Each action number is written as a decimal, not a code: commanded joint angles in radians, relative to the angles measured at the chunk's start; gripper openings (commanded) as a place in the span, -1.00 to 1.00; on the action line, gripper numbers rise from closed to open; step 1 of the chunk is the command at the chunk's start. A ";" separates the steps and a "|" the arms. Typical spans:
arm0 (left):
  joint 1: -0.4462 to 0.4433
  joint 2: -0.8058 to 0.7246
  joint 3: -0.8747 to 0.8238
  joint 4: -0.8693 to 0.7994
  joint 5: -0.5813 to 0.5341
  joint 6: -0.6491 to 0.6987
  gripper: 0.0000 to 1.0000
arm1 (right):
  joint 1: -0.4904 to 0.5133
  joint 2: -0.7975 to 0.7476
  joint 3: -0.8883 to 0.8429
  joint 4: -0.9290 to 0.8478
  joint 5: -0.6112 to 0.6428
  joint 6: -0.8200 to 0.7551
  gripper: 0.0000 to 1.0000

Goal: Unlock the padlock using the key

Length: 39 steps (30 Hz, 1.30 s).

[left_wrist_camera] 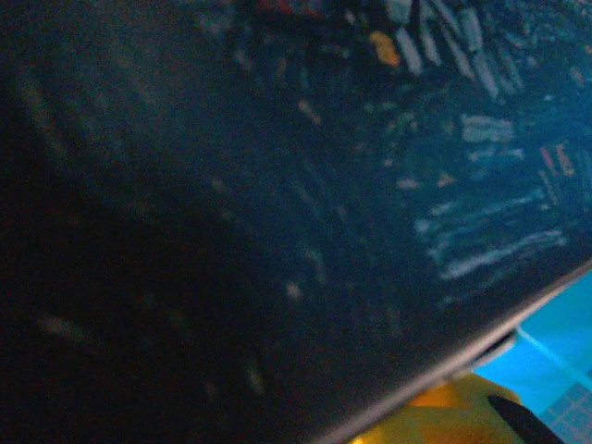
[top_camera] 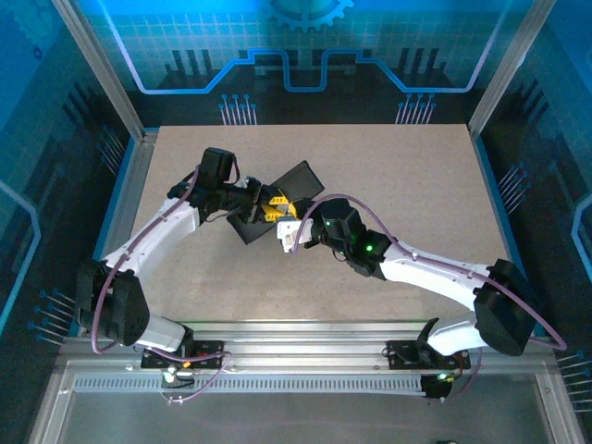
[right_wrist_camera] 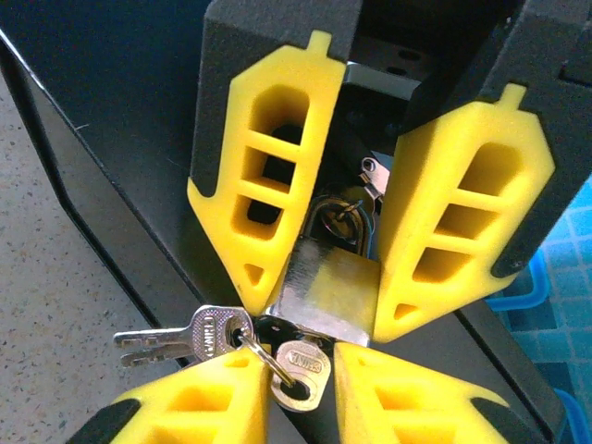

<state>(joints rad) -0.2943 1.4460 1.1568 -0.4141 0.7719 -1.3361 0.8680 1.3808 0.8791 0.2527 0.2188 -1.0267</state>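
In the right wrist view a brass padlock (right_wrist_camera: 331, 289) hangs from the hasp (right_wrist_camera: 370, 171) of a dark box (right_wrist_camera: 102, 139). My left gripper (right_wrist_camera: 314, 301) reaches down from above, and its yellow fingers (right_wrist_camera: 277, 166) are shut on the padlock's two sides. A small silvery key (right_wrist_camera: 305, 375) sits at the padlock's underside. My right gripper (right_wrist_camera: 301, 354) is opening around that key's head. A ring joins it to a second key (right_wrist_camera: 171, 338), which sticks out to the left. From above, both grippers meet at the box (top_camera: 254, 227): left gripper (top_camera: 272, 209), right gripper (top_camera: 289, 231).
The box's painted lid (left_wrist_camera: 277, 185) stands open right against the left wrist camera, with one yellow finger (left_wrist_camera: 444, 418) at the bottom. From above the lid (top_camera: 301, 178) sticks up behind the grippers. Bare speckled tabletop (top_camera: 398, 176) lies around the box.
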 commanded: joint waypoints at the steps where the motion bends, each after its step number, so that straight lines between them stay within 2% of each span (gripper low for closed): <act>1: -0.009 -0.042 0.055 0.076 0.069 0.004 -1.00 | 0.017 -0.020 0.048 0.053 -0.024 0.002 -0.46; 9: 0.000 -0.041 0.072 0.073 0.077 0.000 -1.00 | -0.002 -0.069 0.022 0.023 -0.062 -0.007 -0.41; 17: 0.013 -0.041 0.097 0.039 0.077 0.010 -1.00 | -0.037 -0.105 0.048 -0.148 -0.063 -0.031 -0.41; 22: 0.014 -0.038 0.104 0.022 0.076 0.012 -1.00 | -0.049 -0.126 0.050 -0.194 -0.056 -0.027 -0.41; 29: 0.014 -0.035 0.106 0.000 0.074 0.005 -1.00 | -0.046 -0.051 0.052 -0.065 0.042 -0.127 -0.48; 39: 0.012 -0.028 0.091 -0.011 0.061 -0.034 -1.00 | -0.017 0.007 0.064 0.011 0.024 -0.163 -0.50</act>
<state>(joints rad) -0.2855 1.4460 1.2037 -0.4679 0.7792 -1.3624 0.8299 1.3720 0.9043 0.2031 0.2390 -1.1606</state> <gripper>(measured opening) 0.271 0.252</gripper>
